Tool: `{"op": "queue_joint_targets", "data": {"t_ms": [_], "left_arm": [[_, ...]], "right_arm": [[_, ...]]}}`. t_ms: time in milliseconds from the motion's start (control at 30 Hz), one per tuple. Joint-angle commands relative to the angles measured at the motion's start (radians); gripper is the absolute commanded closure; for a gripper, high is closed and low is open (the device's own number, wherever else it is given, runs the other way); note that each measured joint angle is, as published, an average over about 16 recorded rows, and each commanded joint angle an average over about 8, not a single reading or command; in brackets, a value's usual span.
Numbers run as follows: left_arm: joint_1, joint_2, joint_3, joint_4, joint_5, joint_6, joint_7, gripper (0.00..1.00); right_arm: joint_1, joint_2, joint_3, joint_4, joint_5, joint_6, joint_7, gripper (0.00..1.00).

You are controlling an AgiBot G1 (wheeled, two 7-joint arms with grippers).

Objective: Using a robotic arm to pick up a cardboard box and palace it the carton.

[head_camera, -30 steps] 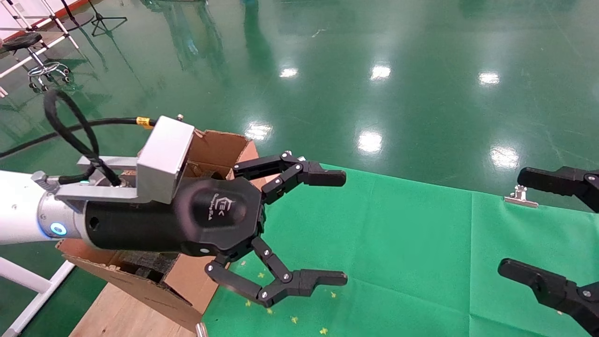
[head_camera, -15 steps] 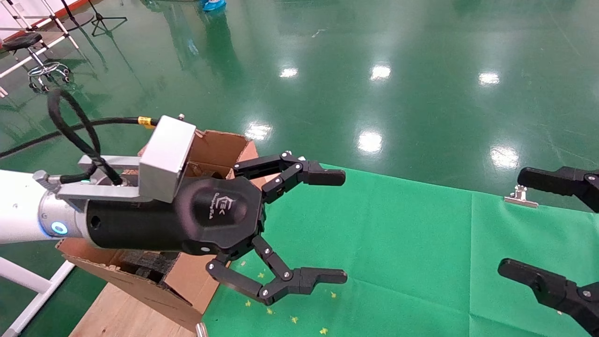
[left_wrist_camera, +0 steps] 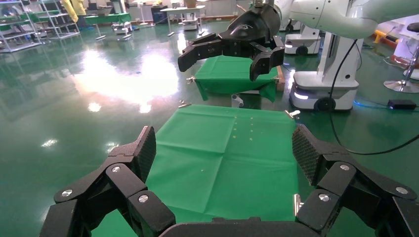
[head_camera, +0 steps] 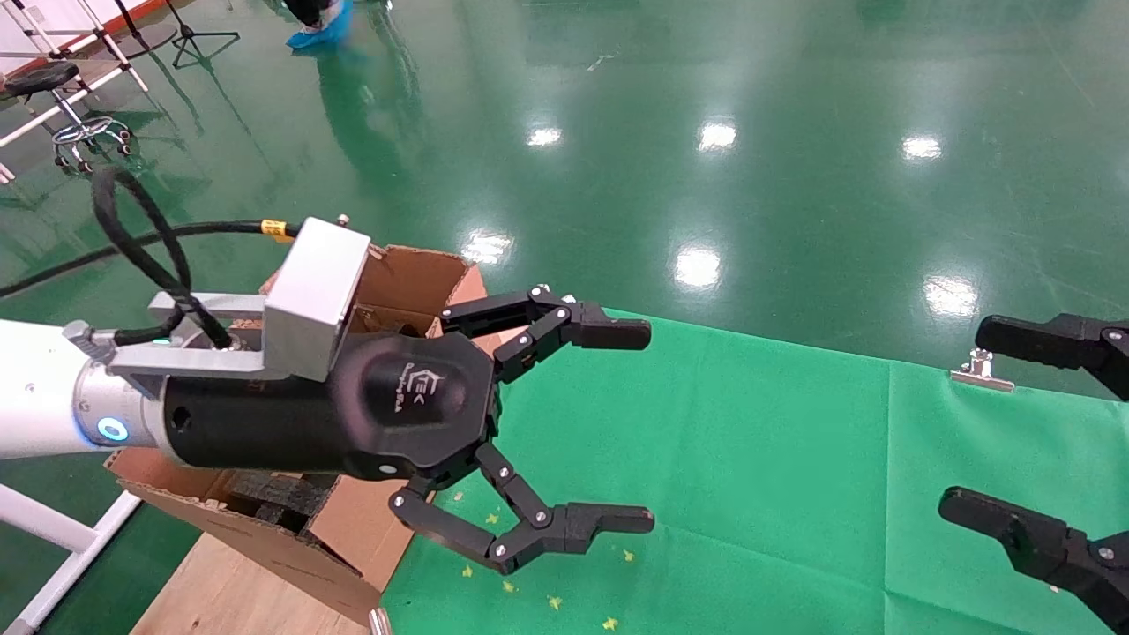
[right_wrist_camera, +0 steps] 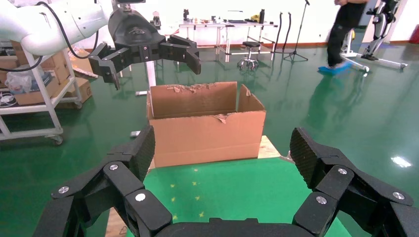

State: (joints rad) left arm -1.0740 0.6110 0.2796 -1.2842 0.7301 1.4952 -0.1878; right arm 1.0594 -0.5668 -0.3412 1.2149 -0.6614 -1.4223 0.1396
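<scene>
My left gripper [head_camera: 631, 428] hung open over the green cloth's [head_camera: 794, 459] carton-side [head_camera: 414, 273] edge; right gripper [head_camera: 1041, 432] open too. A cardboard box was visible.

- I see the carton [right_wrist_camera: 205, 129] as rough, matt corrugated cardboard with torn edges.
- My table cloth [head_camera: 750, 459] looks matt green fabric.
- Floor [head_camera: 706, 106] is glossy.
</scene>
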Motion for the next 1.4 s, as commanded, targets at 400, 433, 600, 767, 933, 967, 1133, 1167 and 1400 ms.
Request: {"op": "queue_joint_targets", "data": {"t_ms": [400,433,600,767,933,967,1133,1167,1400], "left_arm": [[-0.001,0.000,0.000,0.001,0.001,0.000,0.000,0.00],[-0.001,0.000,0.000,0.001,0.001,0.000,0.000,0.00],[-0.001,0.000,0.000,0.001,0.001,0.000,0.000,0.00],[-0.001,0.000,0.000,0.001,0.001,0.000,0.000,0.00],[-0.001,0.000,0.000,0.001,0.001,0.000,0.000,0.00],[-0.001,0.000,0.000,0.001,0.001,0.000,0.000,0.00],[-0.001,0.000,0.000,0.001,0.001,0.000,0.000,0.00],[-0.001,0.000,0.000,0.001,0.001,0.000,0.000,0.00],[-0.001,0.000,0.000,0.001,0.001,0.000,0.000,0.00]], "right_arm": [[0.000,0.000,0.000,0.000,0.000,0.000,0.000,0.00],[0.000,0.000,0.000,0.000,0.000,0.000,0.000,0.00],[0.000,0.000,0.000,0.000,0.000,0.000,0.000,0.00],[0.000,0.000,0.000,0.000,0.000,0.000,0.000,0.00],[0.000,0.000,0.000,0.000,0.000,0.000,0.000,0.00],[0.000,0.000,0.000,0.000,0.000,0.000,0.000,0.00],[0.000,0.000,0.000,0.000,0.000,0.000,0.000,0.00],[0.000,0.000,0.000,0.000,0.000,0.000,0.000,0.00],[0.000,0.000,0.000,0.000,0.000,0.000,0.000,0.00]]}}
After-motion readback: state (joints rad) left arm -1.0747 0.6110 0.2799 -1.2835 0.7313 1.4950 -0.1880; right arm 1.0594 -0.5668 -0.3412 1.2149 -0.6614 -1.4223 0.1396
